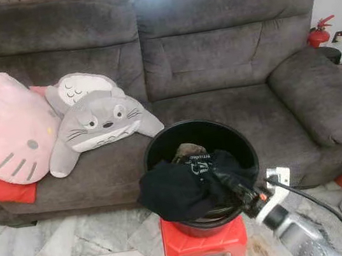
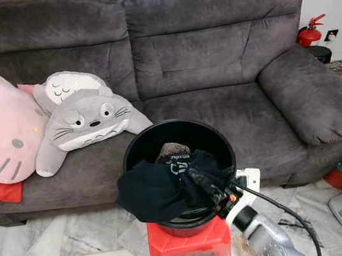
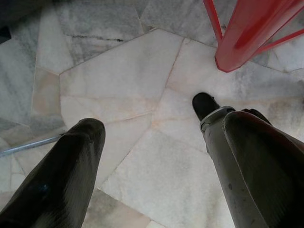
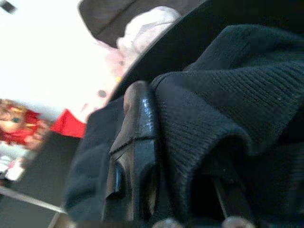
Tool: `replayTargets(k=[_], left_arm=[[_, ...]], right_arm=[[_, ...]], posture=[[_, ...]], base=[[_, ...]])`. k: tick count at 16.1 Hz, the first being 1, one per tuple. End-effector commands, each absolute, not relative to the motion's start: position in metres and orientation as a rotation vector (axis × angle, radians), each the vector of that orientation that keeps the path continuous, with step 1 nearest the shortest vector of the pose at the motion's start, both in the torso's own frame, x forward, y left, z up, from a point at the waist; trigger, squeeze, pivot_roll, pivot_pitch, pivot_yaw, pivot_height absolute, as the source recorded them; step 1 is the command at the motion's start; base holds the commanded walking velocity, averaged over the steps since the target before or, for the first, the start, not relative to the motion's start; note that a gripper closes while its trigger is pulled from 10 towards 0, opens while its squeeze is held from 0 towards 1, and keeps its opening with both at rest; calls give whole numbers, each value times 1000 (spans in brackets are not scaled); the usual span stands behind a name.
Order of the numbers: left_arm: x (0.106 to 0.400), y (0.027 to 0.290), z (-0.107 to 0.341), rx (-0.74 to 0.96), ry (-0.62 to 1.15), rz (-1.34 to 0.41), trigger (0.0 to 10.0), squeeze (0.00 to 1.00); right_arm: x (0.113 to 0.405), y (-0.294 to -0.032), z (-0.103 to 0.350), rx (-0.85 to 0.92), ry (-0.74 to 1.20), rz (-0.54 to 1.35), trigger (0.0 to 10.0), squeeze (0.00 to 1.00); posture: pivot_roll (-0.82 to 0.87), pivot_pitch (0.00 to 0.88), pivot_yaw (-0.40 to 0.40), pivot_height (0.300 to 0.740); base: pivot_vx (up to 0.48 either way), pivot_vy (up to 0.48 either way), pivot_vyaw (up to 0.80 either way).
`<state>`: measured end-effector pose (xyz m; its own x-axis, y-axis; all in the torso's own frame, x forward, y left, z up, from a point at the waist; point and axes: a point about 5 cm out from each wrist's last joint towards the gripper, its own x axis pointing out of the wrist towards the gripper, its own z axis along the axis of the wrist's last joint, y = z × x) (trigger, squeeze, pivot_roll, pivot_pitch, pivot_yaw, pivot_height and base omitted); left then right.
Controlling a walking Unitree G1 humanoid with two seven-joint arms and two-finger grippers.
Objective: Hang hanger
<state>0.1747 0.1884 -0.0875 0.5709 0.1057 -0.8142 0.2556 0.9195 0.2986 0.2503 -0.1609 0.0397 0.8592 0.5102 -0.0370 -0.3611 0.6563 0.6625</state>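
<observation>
Over the bucket point(image 1: 161, 149) rim, the right claw point(image 1: 220, 178) pinches black cloth point(image 1: 177, 188).

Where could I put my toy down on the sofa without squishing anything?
The sofa's middle and right seat cushions are bare, from the grey cat plush across to the right armrest. The left end is crowded with that plush and the pink cat pillow. The black bucket stands in front.

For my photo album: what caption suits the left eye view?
Right gripper pinches a black garment draped over a black bucket on a red stool.
</observation>
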Motion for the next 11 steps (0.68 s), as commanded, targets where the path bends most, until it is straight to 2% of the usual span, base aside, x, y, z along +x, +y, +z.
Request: replayTargets(k=[1, 4, 6, 8, 11], left_arm=[[172, 190, -89, 427, 982, -106, 10000, 0], [172, 191, -89, 427, 982, -105, 10000, 0], [172, 191, -89, 428, 982, -107, 10000, 0], [172, 192, -89, 428, 983, -106, 10000, 0], [172, 192, -89, 425, 984, -104, 10000, 0]], right_arm=[[256, -169, 40, 653, 216, 416, 0, 0], [267, -175, 55, 578, 156, 350, 0, 0], [276, -178, 72, 464, 105, 313, 0, 0], [281, -176, 86, 250, 78, 324, 0, 0], [286, -171, 107, 160, 8, 317, 0, 0]], posture=[[-161, 16, 15, 740], [-162, 20, 14, 740], [-165, 21, 14, 740], [-167, 23, 13, 740], [-168, 21, 11, 740]], base=[[0, 0, 0], [0, 0, 0], [0, 0, 0], [0, 0, 0], [0, 0, 0]])
